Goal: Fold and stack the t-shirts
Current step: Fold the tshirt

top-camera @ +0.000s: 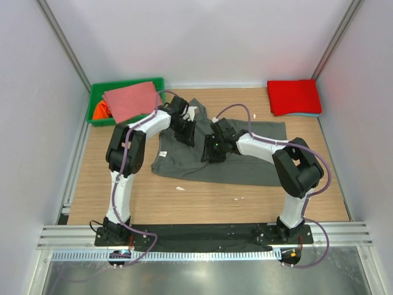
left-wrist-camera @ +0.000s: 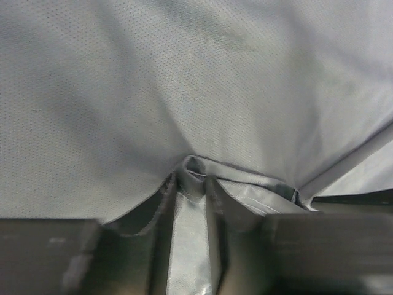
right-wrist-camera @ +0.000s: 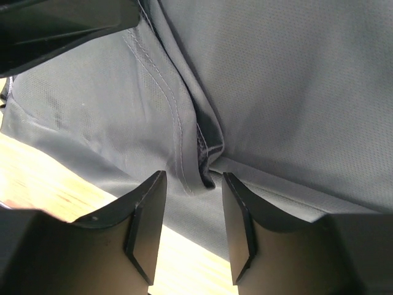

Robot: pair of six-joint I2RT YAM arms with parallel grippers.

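Far-left corner of the counter (top-camera: 202, 203): a green bin (top-camera: 123, 83) with a salmon-pink t-shirt (top-camera: 130, 100) draped over it and an orange t-shirt (top-camera: 101, 110) inside. Centre: the dark grey t-shirt (top-camera: 245, 166) lies spread and rumpled. Your left hand (left-wrist-camera: 191, 178) sits on its far-left part, clamped on a raised fold of the cloth. Your right hand (right-wrist-camera: 193, 184) rests near the shirt's middle, fingers apart, a hemmed fold lying between them. Far-right corner: the folded red t-shirt (top-camera: 293, 96) lies on a light-blue t-shirt (top-camera: 307, 114).
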